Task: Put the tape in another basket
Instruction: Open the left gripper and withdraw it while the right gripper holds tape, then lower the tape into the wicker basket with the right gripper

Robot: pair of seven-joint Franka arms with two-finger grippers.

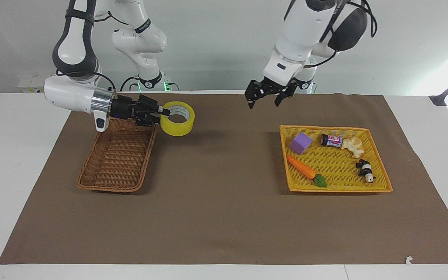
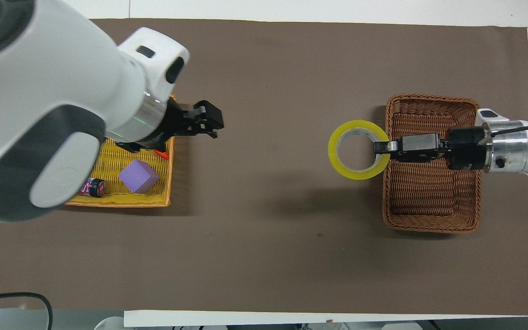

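Firstly, item one: the right pincer [image 1: 165,112], entered in the upper part of the facing view toward the right arm's end of the table. It is held level and pressed together on the wall of the tape [image 1: 177,126], one fingertip inside the core and one outside.

Item two: the tape, a yellow roll with a pale inner ring. It is carried off the surface with its opening turned upward and slightly tilted. In the overhead view it is seen at mid-height of the frame, over the brown mat [image 1: 216,217], its edge overlapping the rim of the brown wicker basket [image 1: 107,187]. The tape is not inside that basket.

Item three: the brown wicker basket, rectangular, set on the mat beneath the right wrist. Nothing is held in it.

Item four: the left pincer [image 1: 263,101], raised in the upper middle of the facing view, fingers spread, nothing gripped. It is placed over the mat, well apart from the tape.

Item five: the yellow basket [image 1: 336,190], at the left arm's end. Contained in it are a purple cube [image 1: 300,142], a carrot [image 1: 301,167], a small can [image 1: 331,140], an orange-and-white animal figure and a panda figure [image 1: 365,170].

Item six: the white table [image 1: 14,136], by which the mat is carried.
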